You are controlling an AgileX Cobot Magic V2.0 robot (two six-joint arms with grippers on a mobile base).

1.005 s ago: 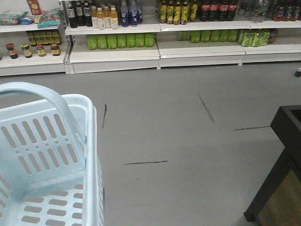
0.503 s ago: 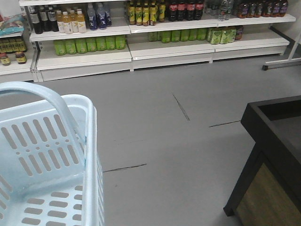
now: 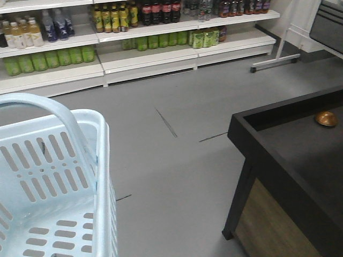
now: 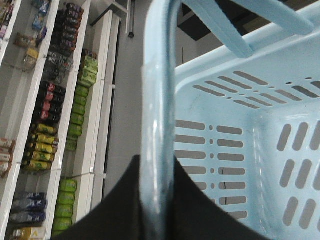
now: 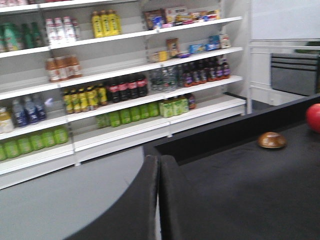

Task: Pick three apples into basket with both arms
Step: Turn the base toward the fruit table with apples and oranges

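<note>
— What is the room like?
— A shop: grey floor [image 3: 177, 160] with dark scuffs, white shelves [image 3: 150, 59] of bottled drinks, and a black display table [image 3: 289, 155] on the right. On it lie a brown bun-like lump [image 3: 326, 118] and a red round fruit [image 5: 314, 117], cut off at the frame edge.
— And the basket?
— The basket [image 3: 104, 160] is pale bluish-white and slotted, over the floor and apart from the table. The left gripper [image 4: 157, 167] is clamped round its handle [image 4: 160, 90]. The right gripper [image 5: 159, 162] has its fingers pressed together, holding nothing.

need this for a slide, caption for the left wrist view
Left fingers gripping the handle of a pale blue slotted basket, drink shelves lining the aisle beside it.
</note>
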